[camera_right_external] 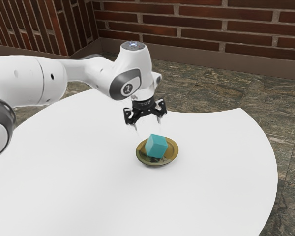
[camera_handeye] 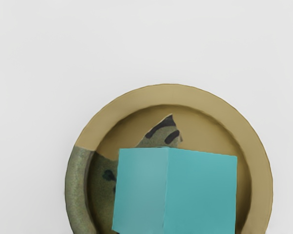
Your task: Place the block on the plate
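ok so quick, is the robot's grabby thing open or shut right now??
Gripper: open, with its fingers apart near the teal block, holding nothing.

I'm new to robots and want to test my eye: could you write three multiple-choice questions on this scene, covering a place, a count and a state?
1. Where does the teal, cube-shaped block appear?
A) Beside the round, gold and green plate
B) Within the plate's rim
C) Off the round-edged white table

2. How many blocks are there?
A) One
B) Two
C) Three

3. How does the plate lie?
A) Upside down
B) On edge
C) Face up

Key:
1 B: both views show the block inside the rim's outline.
2 A: a single teal block appears.
3 C: its hollow and painted pattern face upward.
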